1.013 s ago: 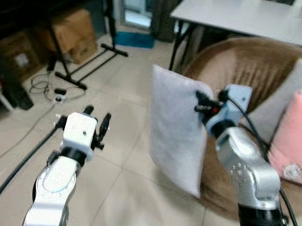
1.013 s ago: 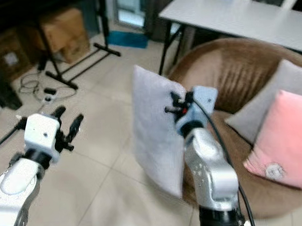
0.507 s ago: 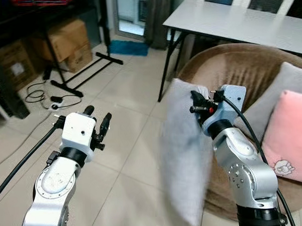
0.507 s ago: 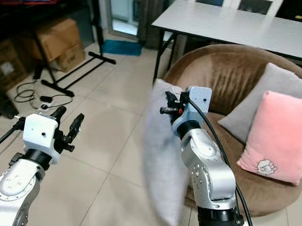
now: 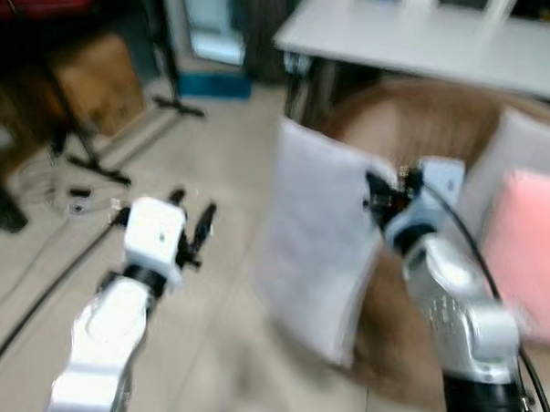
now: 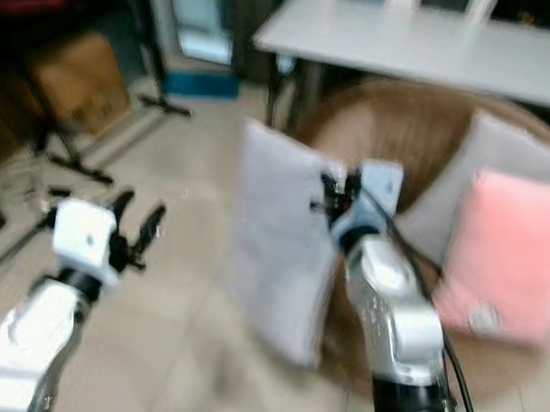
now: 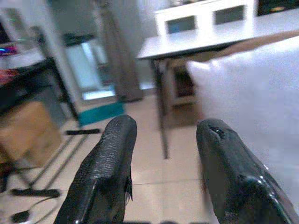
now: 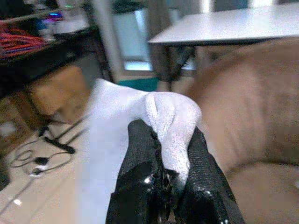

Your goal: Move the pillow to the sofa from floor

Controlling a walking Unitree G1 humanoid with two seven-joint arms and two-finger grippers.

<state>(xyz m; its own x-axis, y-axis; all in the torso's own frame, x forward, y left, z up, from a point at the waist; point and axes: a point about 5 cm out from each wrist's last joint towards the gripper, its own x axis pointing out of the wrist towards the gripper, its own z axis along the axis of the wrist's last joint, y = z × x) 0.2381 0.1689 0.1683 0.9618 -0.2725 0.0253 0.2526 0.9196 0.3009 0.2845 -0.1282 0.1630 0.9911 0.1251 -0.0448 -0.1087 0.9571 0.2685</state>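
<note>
Right wrist view: we see our right gripper [image 8: 170, 154] clenched on a corner of the pillow [image 5: 317, 231], which hangs upright off the floor. Though blurred, the sofa [image 5: 454, 125] seems to lie just rightward. Our left gripper [image 5: 192, 226] hovers spread, empty.

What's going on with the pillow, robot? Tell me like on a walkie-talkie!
Right gripper shut on grey pillow, held off the floor. Left gripper open, holding nothing. Brown sofa just ahead, pink cushion already on it.
</note>
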